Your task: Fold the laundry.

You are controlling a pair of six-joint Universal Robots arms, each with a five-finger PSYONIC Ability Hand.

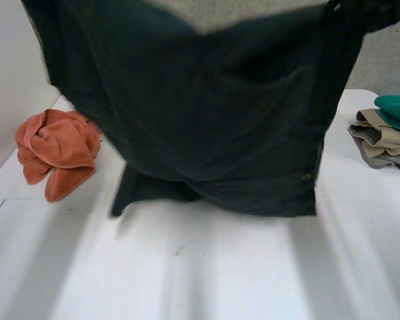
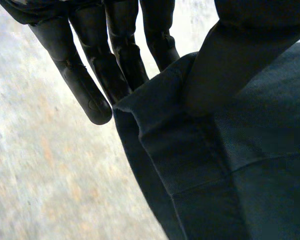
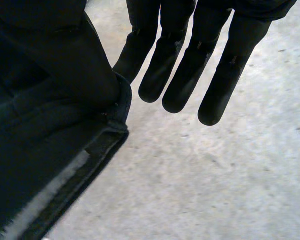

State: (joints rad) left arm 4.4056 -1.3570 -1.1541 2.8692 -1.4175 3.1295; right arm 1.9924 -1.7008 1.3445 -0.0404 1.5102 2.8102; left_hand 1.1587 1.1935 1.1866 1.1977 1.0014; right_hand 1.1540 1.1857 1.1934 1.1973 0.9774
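We hold the dark shirt over the desk, left hand and right hand each pinching a corner.

The dark garment runs off the top of the frame at upper left and upper right in the head view, so those parts are cut off. Its left outline is smeared by blur. It hides the far middle of the table. At the right edge, the stack of folded clothes is cropped. The left hand has several fingertips hidden behind the garment's hem (its palm is cut off). One fingertip of the right hand is likewise hidden behind the cloth's edge.
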